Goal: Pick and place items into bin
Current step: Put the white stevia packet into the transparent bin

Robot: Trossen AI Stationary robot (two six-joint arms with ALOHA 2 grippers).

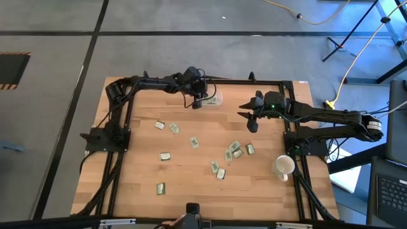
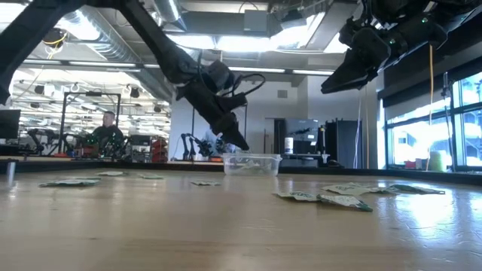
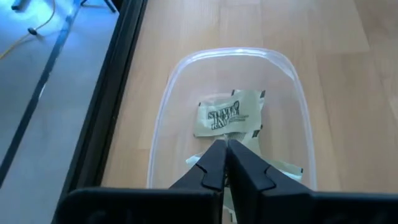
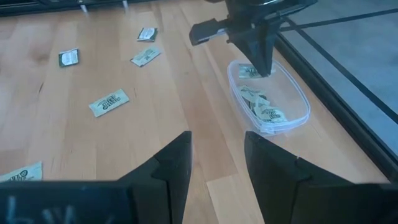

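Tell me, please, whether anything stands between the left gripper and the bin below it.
Nothing visible does: the left gripper, shut, hangs directly over the bin, with only packets lying inside.

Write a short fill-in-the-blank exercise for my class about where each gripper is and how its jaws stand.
1. The left gripper hangs over the clear ____.
2. Its jaws are ____.
3. The right gripper has its jaws ____ and holds nothing.
4. The white ____ stands near the table's right edge.

Missing words: bin; shut; open; cup.
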